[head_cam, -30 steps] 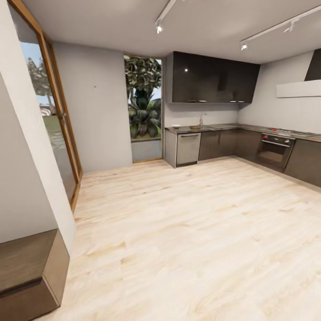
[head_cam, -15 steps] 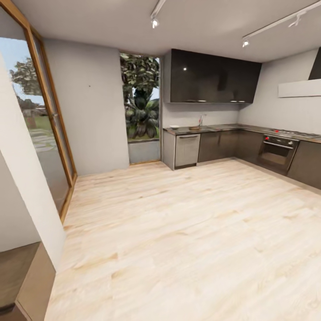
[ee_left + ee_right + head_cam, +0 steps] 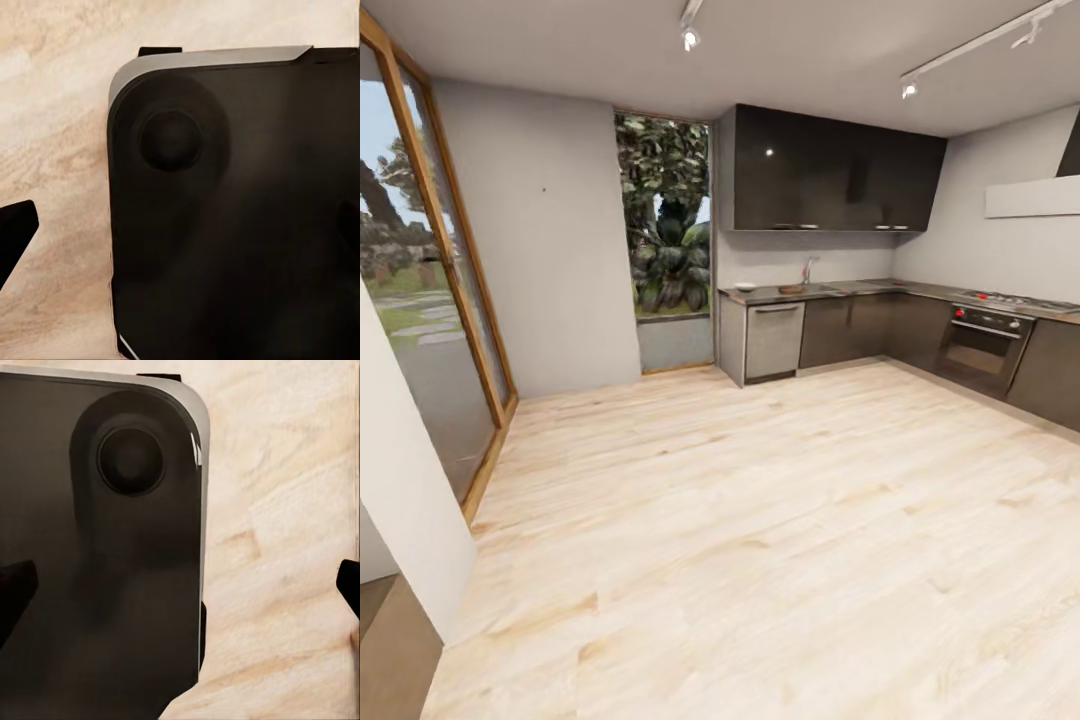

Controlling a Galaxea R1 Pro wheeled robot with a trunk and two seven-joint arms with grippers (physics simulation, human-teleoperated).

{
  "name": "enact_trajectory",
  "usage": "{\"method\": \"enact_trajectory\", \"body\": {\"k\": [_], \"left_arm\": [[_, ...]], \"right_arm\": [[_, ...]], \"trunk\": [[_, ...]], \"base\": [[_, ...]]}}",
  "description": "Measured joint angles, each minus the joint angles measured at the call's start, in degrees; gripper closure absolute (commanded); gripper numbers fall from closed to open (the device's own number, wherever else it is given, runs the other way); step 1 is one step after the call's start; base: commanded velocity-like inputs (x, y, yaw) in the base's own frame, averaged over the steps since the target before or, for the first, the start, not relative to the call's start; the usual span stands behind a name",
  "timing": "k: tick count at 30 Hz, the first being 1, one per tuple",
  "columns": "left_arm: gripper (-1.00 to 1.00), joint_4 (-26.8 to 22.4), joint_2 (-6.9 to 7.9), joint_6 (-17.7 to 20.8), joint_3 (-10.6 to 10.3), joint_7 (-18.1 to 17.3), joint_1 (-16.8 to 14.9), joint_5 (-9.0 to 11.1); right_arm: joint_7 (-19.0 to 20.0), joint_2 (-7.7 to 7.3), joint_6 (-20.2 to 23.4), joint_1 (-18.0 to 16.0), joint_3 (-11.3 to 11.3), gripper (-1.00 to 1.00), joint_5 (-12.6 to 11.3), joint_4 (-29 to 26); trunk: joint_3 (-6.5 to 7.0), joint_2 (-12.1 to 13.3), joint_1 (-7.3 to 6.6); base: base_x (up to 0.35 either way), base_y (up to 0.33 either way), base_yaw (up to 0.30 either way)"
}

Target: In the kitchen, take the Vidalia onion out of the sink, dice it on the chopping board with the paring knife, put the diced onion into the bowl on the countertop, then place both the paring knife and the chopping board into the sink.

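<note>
One half-second on, the view is swinging right and nearing the far sink across bare wood floor, approach continuing; jaws' state I cannot tell.

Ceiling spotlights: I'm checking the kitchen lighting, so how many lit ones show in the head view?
2: one spotlight above the window side, another spotlight over the dark cabinets. More may be hidden.
</note>
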Motion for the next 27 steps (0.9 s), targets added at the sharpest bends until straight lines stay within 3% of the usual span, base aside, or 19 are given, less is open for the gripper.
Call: {"method": "enact_trajectory", "body": {"k": [27], "left_arm": [[-1.00,0.0,0.00,0.0,0.0,0.0,0.0,0.0]], "right_arm": [[0.0,0.01,0.0,0.0,0.0,-1.00,0.0,0.0]], "trunk": [[0.00,0.0,0.00]], "base": [[0.300,-0.211,0.000]]}}
